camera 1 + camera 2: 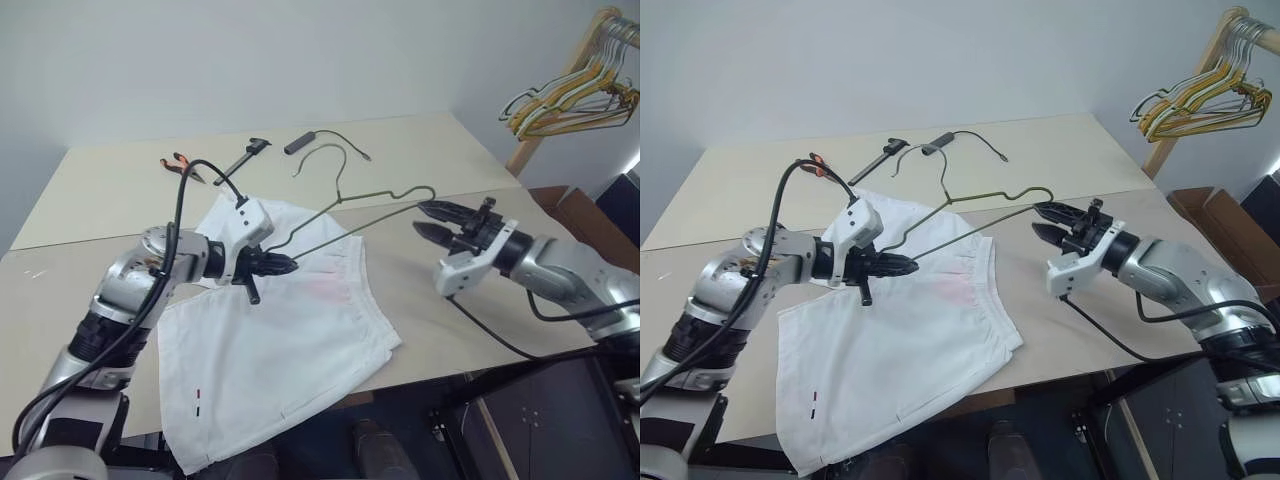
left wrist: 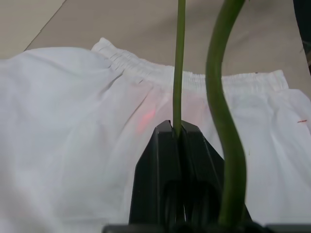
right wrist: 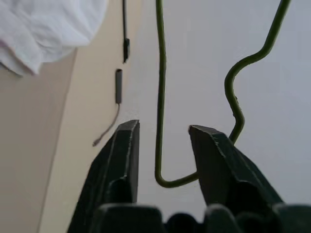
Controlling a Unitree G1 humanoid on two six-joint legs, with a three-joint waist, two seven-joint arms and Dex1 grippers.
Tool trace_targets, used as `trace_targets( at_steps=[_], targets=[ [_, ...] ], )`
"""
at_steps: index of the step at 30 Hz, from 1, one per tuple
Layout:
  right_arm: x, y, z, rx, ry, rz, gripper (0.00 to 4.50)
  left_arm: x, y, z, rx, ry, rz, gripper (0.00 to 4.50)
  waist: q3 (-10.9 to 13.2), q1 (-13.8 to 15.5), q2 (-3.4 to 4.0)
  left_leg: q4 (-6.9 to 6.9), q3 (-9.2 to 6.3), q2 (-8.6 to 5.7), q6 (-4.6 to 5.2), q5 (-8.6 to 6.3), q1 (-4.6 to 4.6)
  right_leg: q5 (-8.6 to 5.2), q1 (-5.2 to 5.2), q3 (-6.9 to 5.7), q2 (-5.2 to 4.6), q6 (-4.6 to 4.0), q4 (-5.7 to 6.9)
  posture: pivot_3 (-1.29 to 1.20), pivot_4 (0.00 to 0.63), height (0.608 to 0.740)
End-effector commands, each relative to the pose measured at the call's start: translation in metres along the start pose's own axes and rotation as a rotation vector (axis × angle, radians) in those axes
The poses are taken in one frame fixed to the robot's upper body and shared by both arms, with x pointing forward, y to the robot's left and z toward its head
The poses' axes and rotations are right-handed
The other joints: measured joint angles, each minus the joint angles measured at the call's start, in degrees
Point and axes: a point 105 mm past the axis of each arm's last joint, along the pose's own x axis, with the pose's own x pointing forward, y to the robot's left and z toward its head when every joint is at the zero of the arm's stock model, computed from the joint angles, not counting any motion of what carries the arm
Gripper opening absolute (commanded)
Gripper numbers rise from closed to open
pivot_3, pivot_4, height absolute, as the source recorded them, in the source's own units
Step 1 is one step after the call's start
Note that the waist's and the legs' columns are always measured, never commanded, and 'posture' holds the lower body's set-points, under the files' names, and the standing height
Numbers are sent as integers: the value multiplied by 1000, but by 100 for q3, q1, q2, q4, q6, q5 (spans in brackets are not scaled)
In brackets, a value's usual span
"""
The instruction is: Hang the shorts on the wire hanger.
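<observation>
A pale desk (image 1: 420,150) carries the shorts (image 1: 280,350), spread flat at lower centre. Above them the wire hanger (image 1: 350,215) runs left-right: the left pincer (image 1: 285,265) is clamped on its left end, the right pincer (image 1: 432,220) gapes around its right corner.
</observation>
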Motion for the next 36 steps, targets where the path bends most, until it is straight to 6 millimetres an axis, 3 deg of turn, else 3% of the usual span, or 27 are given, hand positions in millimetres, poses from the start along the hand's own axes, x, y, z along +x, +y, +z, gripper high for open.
trace_targets(
  at_steps=[1, 3, 5, 8, 12, 22, 30, 33, 36],
  targets=[
    [-7, -19, 23, 254, -91, 48, 3362, -10, 1, 9, 109, 4, 20, 0, 0, -1, 0, 2, 0, 1, 3, -1, 1, 0, 4, 0, 0, 0, 0, -63, 57, 740],
    [-14, -24, 33, 467, -128, 153, 4065, -13, 0, 6, 167, 34, 24, 0, 0, 8, 0, 8, -1, 1, 6, -3, 3, 0, 10, 0, 0, 1, 2, -60, 57, 740],
    [-18, -31, 38, 667, -142, 245, 4065, -13, -1, 1, 216, 69, 31, 0, -1, 5, 1, 13, -4, 3, 10, -6, 15, 0, 24, -2, 1, 1, 1, -57, 58, 740],
    [-17, -39, 35, 774, -149, 347, 4065, -10, -1, -4, 252, 111, 44, 0, -1, 46, 1, 15, -13, 11, 26, -15, 47, 0, 81, -16, 9, 0, -12, -48, 57, 740],
    [-12, -44, 28, 906, -104, 480, 4065, -8, -5, -8, 269, 134, 25, 0, -2, 113, 2, 15, -12, 13, 32, -18, 56, 0, 75, -20, 12, 2, -14, -43, 59, 740],
    [15, -15, 24, 852, 76, 719, 4065, -9, -14, -3, 278, 122, -25, 0, -4, 223, 5, 47, -8, 10, 37, -21, -57, 3, -44, -18, 9, 0, 11, -43, 62, 740],
    [35, -8, 18, 859, 158, 768, 4065, -6, -16, 1, 295, 109, -37, 0, -6, 267, 7, 50, -9, 9, 36, -21, -60, 5, -45, -21, 9, 0, 11, -38, 55, 740],
    [36, -7, 21, 866, 145, 805, 3494, -6, -16, 2, 298, 106, -39, 0, -7, 306, 8, 50, -9, 9, 36, -21, -62, 6, -46, -21, 9, 0, 9, -36, 51, 740],
    [35, -4, 23, 848, 140, 836, 2466, -6, -17, 3, 305, 105, -41, 0, -8, 318, 7, 50, -9, 9, 36, -21, -61, 6, -45, -22, 9, 0, 9, -36, 49, 740]
  ],
)
